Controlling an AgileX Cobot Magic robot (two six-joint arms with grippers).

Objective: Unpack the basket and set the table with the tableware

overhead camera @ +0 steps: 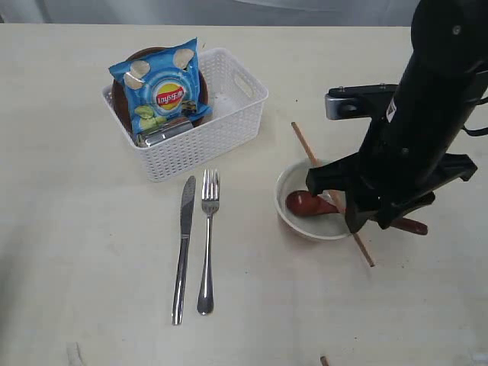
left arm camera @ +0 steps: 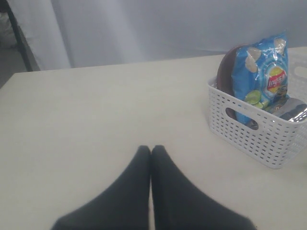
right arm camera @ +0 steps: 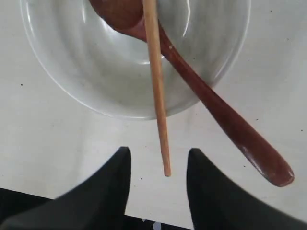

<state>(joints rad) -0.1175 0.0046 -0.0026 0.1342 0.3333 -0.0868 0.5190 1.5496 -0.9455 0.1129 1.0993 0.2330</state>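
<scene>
One chopstick [right arm camera: 156, 86] lies btwn R gripper [right arm camera: 158, 149] jaws, partly open, untouched.

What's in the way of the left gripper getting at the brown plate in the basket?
The blue chips bag rests across the plate, covering most of its face, and the steel cup lies at its foot inside the basket. Only the plate's edge shows around the bag.
</scene>
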